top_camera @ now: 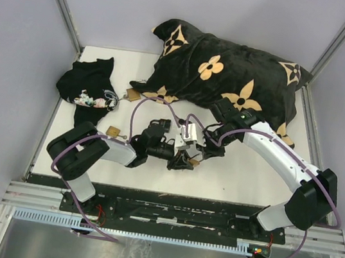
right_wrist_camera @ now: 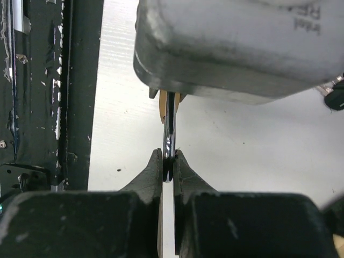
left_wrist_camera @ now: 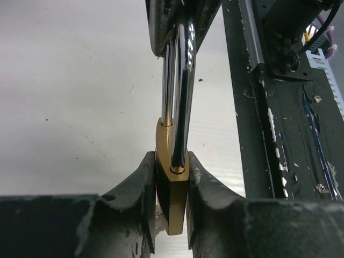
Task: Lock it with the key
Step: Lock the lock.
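Note:
A brass padlock [left_wrist_camera: 173, 183] with a chrome shackle [left_wrist_camera: 181, 80] is held between both arms above the white table, near its front edge [top_camera: 191, 162]. My left gripper [left_wrist_camera: 172, 185] is shut on the brass body. My right gripper [right_wrist_camera: 169, 161] is shut on the top of the shackle [right_wrist_camera: 170, 126] and faces the left gripper. In the top view the two grippers meet, left [top_camera: 181, 159] and right [top_camera: 205, 150]. A small dark object with a metal ring [right_wrist_camera: 334, 97] shows at the right edge of the right wrist view; I cannot tell if it is the key.
A black cushion with tan flower prints [top_camera: 226, 72] fills the back of the table. A black cloth bundle [top_camera: 88, 87] lies at the back left. Two small brass items [top_camera: 113, 131] [top_camera: 132, 94] lie behind the left arm. The black base rail [left_wrist_camera: 279, 134] runs close by.

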{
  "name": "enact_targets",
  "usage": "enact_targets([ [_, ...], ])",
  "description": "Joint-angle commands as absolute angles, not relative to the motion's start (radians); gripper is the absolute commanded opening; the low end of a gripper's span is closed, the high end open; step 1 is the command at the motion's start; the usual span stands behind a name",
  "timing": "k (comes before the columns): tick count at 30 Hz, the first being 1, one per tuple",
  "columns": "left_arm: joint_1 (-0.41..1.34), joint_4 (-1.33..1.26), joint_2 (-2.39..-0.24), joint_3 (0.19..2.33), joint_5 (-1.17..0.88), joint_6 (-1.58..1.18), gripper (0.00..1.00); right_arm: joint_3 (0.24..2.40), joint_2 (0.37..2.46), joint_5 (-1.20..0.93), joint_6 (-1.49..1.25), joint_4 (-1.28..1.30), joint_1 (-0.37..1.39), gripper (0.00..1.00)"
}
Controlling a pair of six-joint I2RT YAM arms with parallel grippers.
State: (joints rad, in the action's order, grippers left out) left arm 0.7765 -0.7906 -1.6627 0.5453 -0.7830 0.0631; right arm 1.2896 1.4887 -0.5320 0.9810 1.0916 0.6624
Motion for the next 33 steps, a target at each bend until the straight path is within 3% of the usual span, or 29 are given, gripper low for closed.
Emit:
enact_targets([
  [1, 0.77, -0.76, -1.668, 0.626, -0.792, 0.036, 0.25, 1.354, 1.481, -0.606, 1.034, 1.152, 0.675, 0.03],
  [4, 0.773, -0.797, -1.669, 0.63, -0.779, -0.005, 0.33, 1.364, 1.493, -0.599, 1.037, 1.171, 0.683, 0.04],
  [12, 0.78, -0.854, -1.669, 0.63, -0.795, -0.069, 0.34, 1.415, 1.518, -0.595, 1.053, 1.222, 0.687, 0.04],
  [14, 0.781, -0.878, -1.671, 0.631, -0.802, -0.095, 0.27, 1.426, 1.523, -0.592, 1.055, 1.233, 0.688, 0.05],
  [16, 0.782, -0.911, -1.677, 0.633, -0.811, -0.131, 0.08, 1.443, 1.527, -0.594, 1.029, 1.233, 0.687, 0.1],
  [17, 0.781, -0.937, -1.677, 0.628, -0.807, -0.158, 0.04, 1.456, 1.53, -0.594, 1.005, 1.233, 0.687, 0.16],
  [21, 0.772, -1.15, -1.661, 0.575, -0.741, -0.335, 0.03, 1.541, 1.513, -0.628, 0.875, 1.216, 0.636, 0.55],
  [25, 0.756, -1.291, -1.612, 0.513, -0.619, -0.51, 0.03, 1.585, 1.422, -0.744, 0.754, 1.155, 0.507, 0.8],
  [28, 0.744, -1.39, -1.564, 0.464, -0.486, -0.639, 0.03, 1.555, 1.332, -0.844, 0.655, 1.068, 0.436, 0.87],
  [33, 0.739, -1.395, -1.465, 0.453, -0.251, -0.814, 0.03, 1.357, 1.189, -1.037, 0.373, 0.772, 0.387, 0.91],
])
